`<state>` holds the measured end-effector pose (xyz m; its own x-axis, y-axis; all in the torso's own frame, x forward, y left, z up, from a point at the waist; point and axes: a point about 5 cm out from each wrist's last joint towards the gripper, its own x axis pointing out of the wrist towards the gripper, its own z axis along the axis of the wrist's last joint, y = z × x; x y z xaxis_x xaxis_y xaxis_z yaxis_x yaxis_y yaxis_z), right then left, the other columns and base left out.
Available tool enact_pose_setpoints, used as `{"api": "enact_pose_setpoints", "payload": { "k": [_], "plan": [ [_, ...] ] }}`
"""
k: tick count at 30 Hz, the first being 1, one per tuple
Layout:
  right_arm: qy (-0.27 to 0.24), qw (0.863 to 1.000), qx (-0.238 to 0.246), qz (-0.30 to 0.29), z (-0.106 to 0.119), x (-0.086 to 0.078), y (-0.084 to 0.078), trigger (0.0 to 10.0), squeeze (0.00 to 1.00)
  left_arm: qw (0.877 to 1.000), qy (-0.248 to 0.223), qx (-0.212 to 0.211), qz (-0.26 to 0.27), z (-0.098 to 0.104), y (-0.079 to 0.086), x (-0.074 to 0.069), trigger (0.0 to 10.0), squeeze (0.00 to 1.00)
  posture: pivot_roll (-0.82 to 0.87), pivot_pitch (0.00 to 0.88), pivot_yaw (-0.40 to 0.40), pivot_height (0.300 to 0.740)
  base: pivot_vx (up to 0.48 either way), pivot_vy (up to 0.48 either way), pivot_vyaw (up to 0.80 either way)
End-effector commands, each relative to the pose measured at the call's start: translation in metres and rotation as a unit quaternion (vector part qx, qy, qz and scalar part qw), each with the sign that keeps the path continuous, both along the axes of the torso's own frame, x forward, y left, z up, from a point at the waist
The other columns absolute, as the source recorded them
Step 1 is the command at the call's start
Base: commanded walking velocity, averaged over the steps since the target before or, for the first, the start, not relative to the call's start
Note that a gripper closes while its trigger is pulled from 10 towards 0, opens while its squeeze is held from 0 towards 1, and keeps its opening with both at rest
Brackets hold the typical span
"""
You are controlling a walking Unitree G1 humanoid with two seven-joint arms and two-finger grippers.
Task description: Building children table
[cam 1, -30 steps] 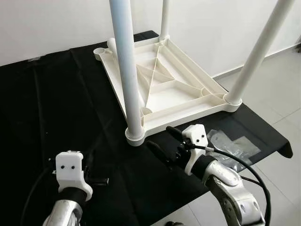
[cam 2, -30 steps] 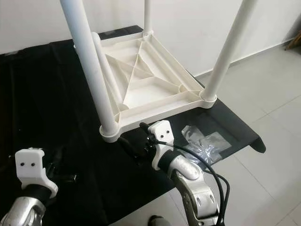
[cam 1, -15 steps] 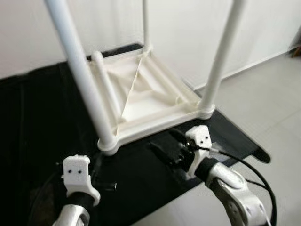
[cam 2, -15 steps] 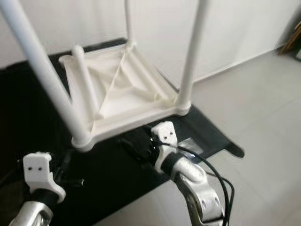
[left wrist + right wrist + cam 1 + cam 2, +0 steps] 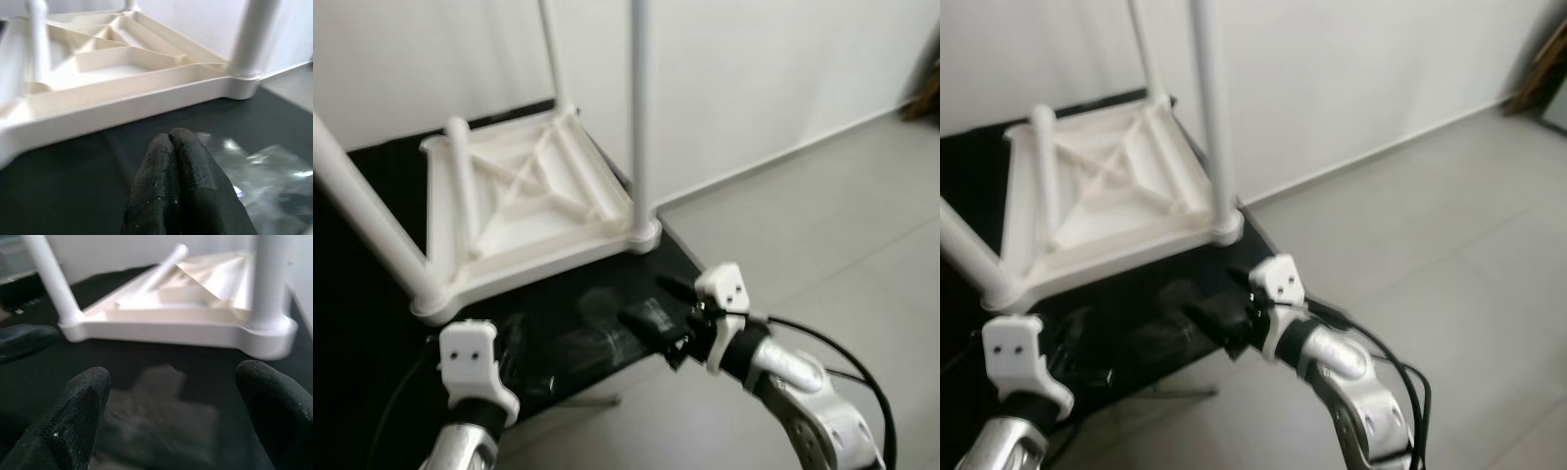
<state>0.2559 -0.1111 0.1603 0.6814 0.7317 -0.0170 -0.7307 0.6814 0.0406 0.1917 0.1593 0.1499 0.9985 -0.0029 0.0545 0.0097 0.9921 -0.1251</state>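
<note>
The white plastic tabletop (image 5: 524,211) lies upside down on a black-clothed table (image 5: 362,323). Three white legs stand in its corner sockets: one at the near left (image 5: 372,220), one at the near right (image 5: 640,108), one at the far corner (image 5: 551,49). A loose leg (image 5: 462,191) lies across the tabletop's left side. My right gripper (image 5: 656,302) hovers open over the table's near right edge, just in front of the tabletop. In the left wrist view my left gripper (image 5: 169,139) is shut on nothing, low over the cloth and short of the tabletop's rim (image 5: 122,105).
A crumpled clear plastic bag (image 5: 259,171) lies on the cloth between the grippers. The cloth's right edge (image 5: 680,259) drops off to a grey tiled floor (image 5: 822,196). A white wall (image 5: 754,69) stands close behind the table.
The whole view has swung right, so the table sits further left and more floor shows. Both grippers keep roughly the same place in the picture.
</note>
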Motion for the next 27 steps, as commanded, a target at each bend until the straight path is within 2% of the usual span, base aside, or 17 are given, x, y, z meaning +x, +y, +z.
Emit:
{"api": "enact_pose_setpoints", "payload": {
  "k": [1,6,27],
  "plan": [
    [0.008,1.0,-0.011,-0.019,-0.004,0.003,0.0,10.0,0.0,0.999,0.02,0.004,0.028,-0.007,0.01,-0.001,10.0,0.0,-0.08,0.188,0.012,0.74,0.0,0.0,0.0],
    [0.01,0.998,-0.018,-0.053,-0.005,0.01,-0.007,10.0,0.0,0.999,0.024,-0.009,0.044,-0.008,0.014,0.002,10.0,0.0,-0.08,0.188,0.012,0.74,0.0,0.0,0.0],
    [0.021,0.998,-0.02,-0.063,-0.011,0.014,-0.01,10.0,0.0,0.999,0.023,-0.005,0.039,-0.009,0.015,0.005,10.0,0.0,-0.09,0.182,0.013,0.74,0.0,0.0,0.79]
  ]
}}
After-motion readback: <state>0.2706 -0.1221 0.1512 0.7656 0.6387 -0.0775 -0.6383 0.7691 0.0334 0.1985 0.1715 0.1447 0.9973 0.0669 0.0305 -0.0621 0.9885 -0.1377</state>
